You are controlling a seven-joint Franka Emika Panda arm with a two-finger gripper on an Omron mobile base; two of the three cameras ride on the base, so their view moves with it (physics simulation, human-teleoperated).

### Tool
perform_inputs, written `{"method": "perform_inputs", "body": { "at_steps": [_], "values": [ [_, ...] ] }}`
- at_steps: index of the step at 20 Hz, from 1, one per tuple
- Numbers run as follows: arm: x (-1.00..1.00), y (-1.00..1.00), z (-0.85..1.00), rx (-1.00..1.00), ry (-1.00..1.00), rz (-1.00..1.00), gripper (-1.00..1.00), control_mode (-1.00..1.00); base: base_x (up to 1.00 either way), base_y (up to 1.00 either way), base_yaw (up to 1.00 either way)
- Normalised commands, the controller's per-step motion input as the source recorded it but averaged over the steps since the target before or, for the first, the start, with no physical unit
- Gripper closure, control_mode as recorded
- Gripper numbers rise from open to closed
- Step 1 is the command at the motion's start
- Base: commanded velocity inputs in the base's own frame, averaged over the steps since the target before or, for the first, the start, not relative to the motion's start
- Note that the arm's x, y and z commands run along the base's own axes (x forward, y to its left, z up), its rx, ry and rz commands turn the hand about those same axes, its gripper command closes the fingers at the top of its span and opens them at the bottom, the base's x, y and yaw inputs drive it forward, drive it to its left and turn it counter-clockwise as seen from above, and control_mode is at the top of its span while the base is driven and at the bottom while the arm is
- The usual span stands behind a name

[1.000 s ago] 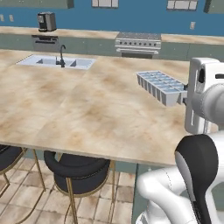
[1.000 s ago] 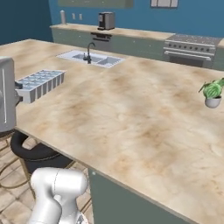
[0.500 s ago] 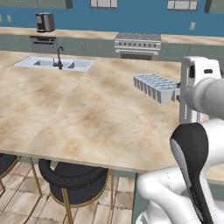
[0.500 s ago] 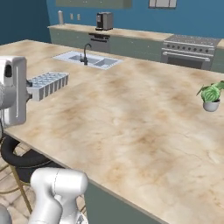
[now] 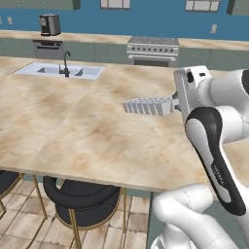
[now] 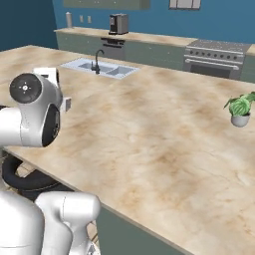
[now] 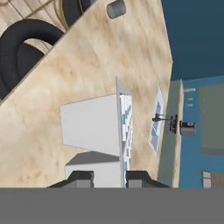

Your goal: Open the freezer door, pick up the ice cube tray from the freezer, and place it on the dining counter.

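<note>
The white arm bends at its elbow, wrist level, pincer (image 7: 108, 178) closed, fingers pointing sideways.

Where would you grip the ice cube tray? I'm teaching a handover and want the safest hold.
Grip the ice cube tray at one short end, coming in along its length, as the end effector does now, shut on that end. The tray is long and flat, so its thin end rim fits between the fingers, and the cubes stay clear. Here it juts out level above the dining counter.
</note>
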Motion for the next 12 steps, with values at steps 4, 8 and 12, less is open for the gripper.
{"method": "perform_inputs", "body": {
  "at_steps": [4, 8, 12],
  "values": [
    [0.75, 0.17, -0.33, -0.01, 0.15, 0.36, 1.00, -1.00, 0.00, 0.00, 0.00],
    [0.53, 0.42, -0.52, -0.04, 0.01, 0.15, 1.00, -1.00, 0.00, 0.00, 0.00],
    [0.42, 0.44, -0.66, -0.04, -0.03, 0.02, 1.00, -1.00, 0.00, 0.00, 0.00]
  ]
}}
